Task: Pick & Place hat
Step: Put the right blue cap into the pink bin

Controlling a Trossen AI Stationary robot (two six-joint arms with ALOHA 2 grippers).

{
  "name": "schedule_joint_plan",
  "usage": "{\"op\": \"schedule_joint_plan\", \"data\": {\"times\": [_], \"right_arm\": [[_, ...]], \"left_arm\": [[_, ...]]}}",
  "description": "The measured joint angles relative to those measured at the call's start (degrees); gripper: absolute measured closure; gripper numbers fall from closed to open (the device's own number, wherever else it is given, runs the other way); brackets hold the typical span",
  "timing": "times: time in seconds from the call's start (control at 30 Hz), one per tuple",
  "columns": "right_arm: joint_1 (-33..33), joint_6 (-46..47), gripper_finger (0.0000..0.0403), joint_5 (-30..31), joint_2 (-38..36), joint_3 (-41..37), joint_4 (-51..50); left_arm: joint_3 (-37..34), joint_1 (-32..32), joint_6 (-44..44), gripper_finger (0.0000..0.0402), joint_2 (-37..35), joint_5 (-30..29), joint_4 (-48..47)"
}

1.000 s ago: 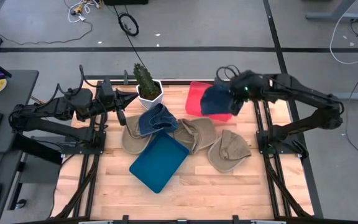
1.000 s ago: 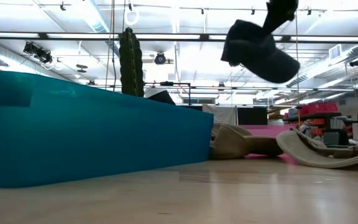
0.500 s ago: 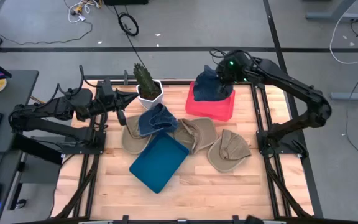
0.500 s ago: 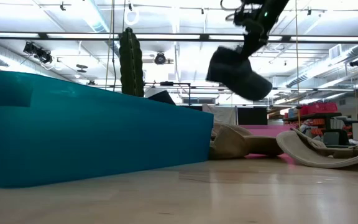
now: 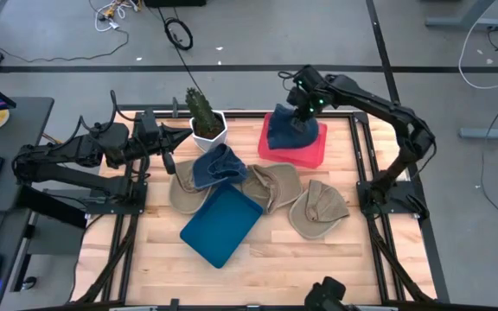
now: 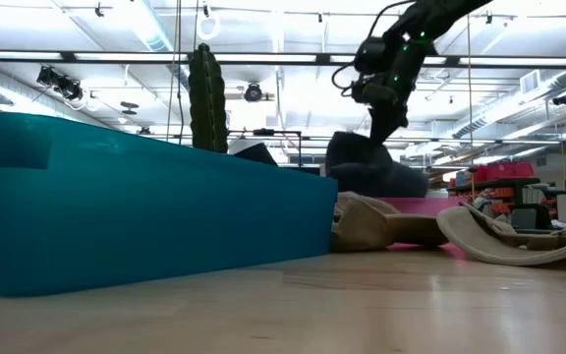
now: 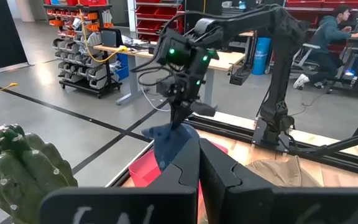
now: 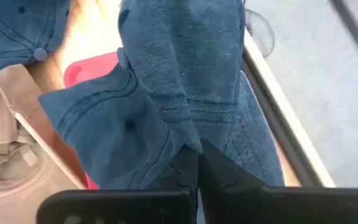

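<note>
A dark blue hat (image 5: 290, 131) sits over the pink bin (image 5: 314, 155) at the table's far right; my right gripper (image 5: 305, 108) is above it, shut on its cloth. In the low view the hat (image 6: 369, 169) hangs below that gripper (image 6: 385, 126), down at the bin's rim. A second blue hat (image 5: 217, 166) lies on tan hats (image 5: 273, 184) at mid table. My left gripper (image 5: 168, 138) waits shut at the far left, beside the cactus pot (image 5: 206, 121). My right gripper pinches a bunched fold of the blue hat's cloth (image 8: 185, 134) between its two fingers, coming from above and pointing down. The hat hangs slack below the fingers, and its lower part (image 5: 285, 138) rests on the pink bin.
A teal tray (image 5: 220, 225) lies at the table's near middle. Another tan hat (image 5: 318, 207) lies to the right and one (image 5: 182, 192) under the second blue hat. The cactus in its white pot stands at the far edge. Bare wood shows along the near edge.
My right gripper has carried the blue hat toward the table's left and far edge and then down. The hat, first hanging high and clear at the bin's right side, now sits low over the pink bin with its lower part on it. The gripper stays shut.
</note>
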Motion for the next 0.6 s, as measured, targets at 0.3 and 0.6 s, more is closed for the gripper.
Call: {"op": "schedule_joint_plan", "data": {"times": [0.3,0.6], "right_arm": [[-0.61,1.55,0.0403,-0.56,3.11,0.0,-1.39],[-3.37,1.57,0.0403,-0.5,3.26,-0.74,-3.78]], "left_arm": [[0.0,0.0,-0.87,0.0396,0.0,0.0,0.0],[0.0,0.0,-0.85,0.0396,-0.01,0.0,-0.02]]}}
